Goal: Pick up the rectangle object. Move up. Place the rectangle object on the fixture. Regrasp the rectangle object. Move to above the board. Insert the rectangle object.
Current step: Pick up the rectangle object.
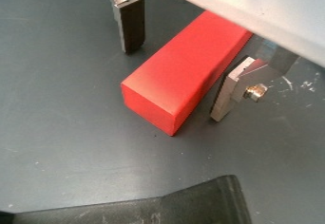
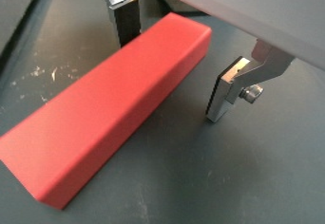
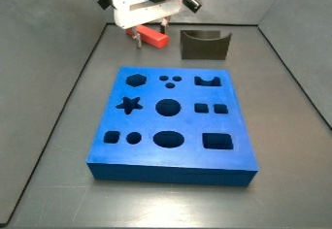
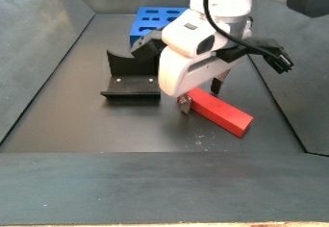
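The gripper (image 2: 172, 62) is low over the dark floor, its 2 fingers (image 1: 129, 27) spread apart, jaws open. The rectangle object (image 2: 112, 114) lies flat between them, a gap showing on each side. The fixture (image 3: 204, 45) stands nearby beside the gripper, with the board (image 3: 172, 121) beyond it.

rectangle object (image 2: 108, 114) red-orange | board (image 3: 173, 116) bright blue | fixture (image 3: 204, 45) dark olive-grey
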Motion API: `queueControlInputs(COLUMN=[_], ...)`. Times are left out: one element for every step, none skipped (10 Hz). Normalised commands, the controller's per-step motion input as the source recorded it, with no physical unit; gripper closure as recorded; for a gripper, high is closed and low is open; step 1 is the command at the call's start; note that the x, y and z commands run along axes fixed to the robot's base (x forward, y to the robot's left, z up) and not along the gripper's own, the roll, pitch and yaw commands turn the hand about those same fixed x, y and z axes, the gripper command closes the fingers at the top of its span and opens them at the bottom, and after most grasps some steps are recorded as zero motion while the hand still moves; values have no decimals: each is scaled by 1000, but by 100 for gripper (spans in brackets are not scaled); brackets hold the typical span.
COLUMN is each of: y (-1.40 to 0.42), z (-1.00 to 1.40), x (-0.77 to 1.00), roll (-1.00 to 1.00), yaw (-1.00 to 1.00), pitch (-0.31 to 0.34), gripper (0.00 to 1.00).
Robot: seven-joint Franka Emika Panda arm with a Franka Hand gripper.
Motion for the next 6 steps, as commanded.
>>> queueControlInputs(y=[0, 17, 31, 0, 0, 0], z=[0, 0, 0, 0, 0, 0], x=[0, 0, 0, 0, 0, 0], roll=[0, 0, -34, 0, 0, 0], yaw=[0, 0, 0, 0, 0, 0], pitch=[0, 0, 0, 0, 0, 0], gripper=[100, 100, 100, 100, 100, 100])
